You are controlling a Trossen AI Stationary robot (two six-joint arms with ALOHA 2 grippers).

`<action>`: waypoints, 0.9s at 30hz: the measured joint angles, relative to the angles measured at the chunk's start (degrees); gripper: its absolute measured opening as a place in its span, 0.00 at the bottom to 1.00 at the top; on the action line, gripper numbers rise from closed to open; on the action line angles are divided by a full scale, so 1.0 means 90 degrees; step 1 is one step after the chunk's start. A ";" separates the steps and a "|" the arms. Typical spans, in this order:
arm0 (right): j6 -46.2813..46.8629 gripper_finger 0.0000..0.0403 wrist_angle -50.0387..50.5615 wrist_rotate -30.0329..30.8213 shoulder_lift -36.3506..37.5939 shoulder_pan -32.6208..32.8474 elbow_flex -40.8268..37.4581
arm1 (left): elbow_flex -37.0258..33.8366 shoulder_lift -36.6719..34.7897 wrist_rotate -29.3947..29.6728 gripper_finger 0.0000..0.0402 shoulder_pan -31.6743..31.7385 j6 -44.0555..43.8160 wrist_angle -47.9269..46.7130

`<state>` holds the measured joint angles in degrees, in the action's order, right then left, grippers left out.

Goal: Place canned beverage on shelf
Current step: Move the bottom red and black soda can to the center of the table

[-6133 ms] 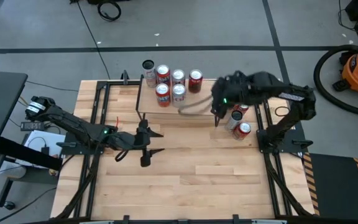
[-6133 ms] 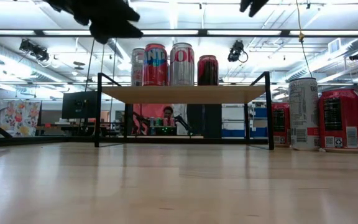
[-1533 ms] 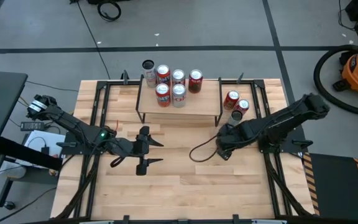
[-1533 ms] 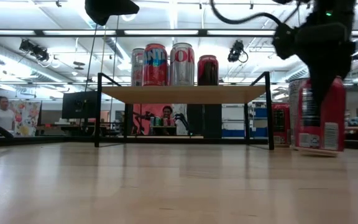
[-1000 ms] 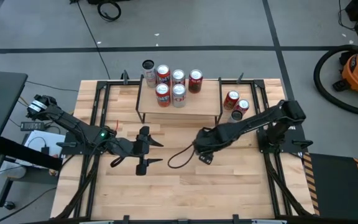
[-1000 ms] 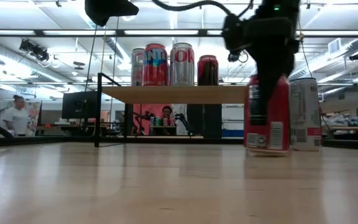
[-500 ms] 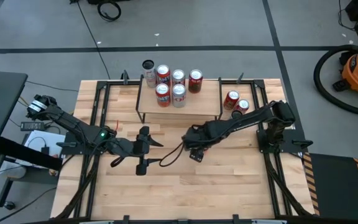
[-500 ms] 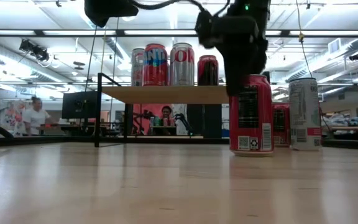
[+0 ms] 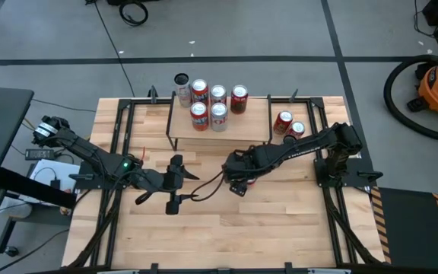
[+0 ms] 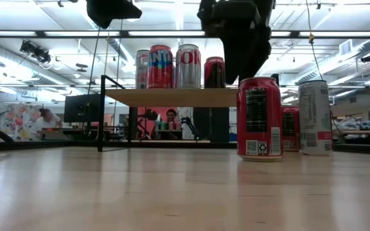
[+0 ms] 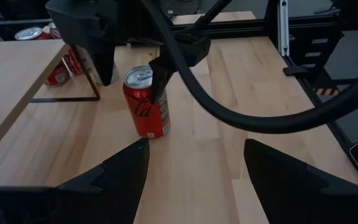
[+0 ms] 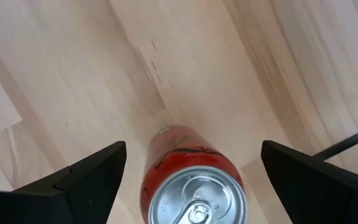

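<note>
High view is showing the right gripper (image 9: pixel 238 173) hanging over the middle of the table (image 9: pixel 280 221), in front of the shelf (image 9: pixel 249 122), with a red can (image 9: pixel 249 180) peeking out just beside it. The shelf is carrying six cans (image 9: pixel 217 104); two more cans (image 9: pixel 288 125) are standing on the table to its right. The left gripper (image 9: pixel 181 183) is waiting on the left half of the table, its fingers spread.

Low view is showing the red can (image 10: pixel 259 119) standing upright on the table (image 10: pixel 172 192), in front of the shelf (image 10: pixel 185 97) and not on it, with the right gripper (image 10: pixel 239 38) sitting above the can's top and not touching its sides.

Left wrist view is looking past the left gripper's parted fingers (image 11: pixel 120 171) at the red can (image 11: pixel 146 111) standing on the wood, the right gripper (image 11: pixel 129 53) poised over it with its fingers straddling the can's top without closing on it.

Right wrist view is looking straight down on the red can (image 12: pixel 188 186), its silver lid facing up, with the two dark fingers (image 12: pixel 86 174) spread wide on either side and clear of it: the can is released.
</note>
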<state>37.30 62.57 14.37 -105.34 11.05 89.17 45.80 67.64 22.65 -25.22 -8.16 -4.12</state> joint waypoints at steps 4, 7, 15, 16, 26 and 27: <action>-0.0043 0.95 0.0015 0.0000 0.0000 0.0004 0.0000 | 0.0000 0.0000 0.0000 0.68 0.0030 -0.0002 -0.0002; -0.0105 0.95 0.0019 0.0000 0.0000 0.0000 0.0000 | 0.0000 0.0000 0.0000 0.68 0.0033 -0.0005 -0.0005; -0.0298 0.95 0.0503 0.0231 0.0253 0.0087 0.0000 | -0.0024 0.0000 0.0002 0.68 0.0007 -0.0036 -0.0025; -0.0260 0.95 0.0621 0.0231 0.0301 0.0106 0.0000 | -0.0064 0.0002 0.0005 0.68 -0.0009 -0.0046 0.0052; 0.0702 0.95 0.0825 0.1210 0.1111 0.1040 -0.0379 | -0.0474 0.1426 0.0382 0.68 0.0190 -0.0002 0.2467; 0.0904 0.95 0.0838 0.1275 0.1199 0.1141 -0.0522 | -0.0475 0.1607 0.0379 0.68 0.0248 -0.0004 0.2640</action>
<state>45.44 70.11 25.85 -94.55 21.32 84.47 41.53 82.10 26.06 -22.99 -8.20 19.64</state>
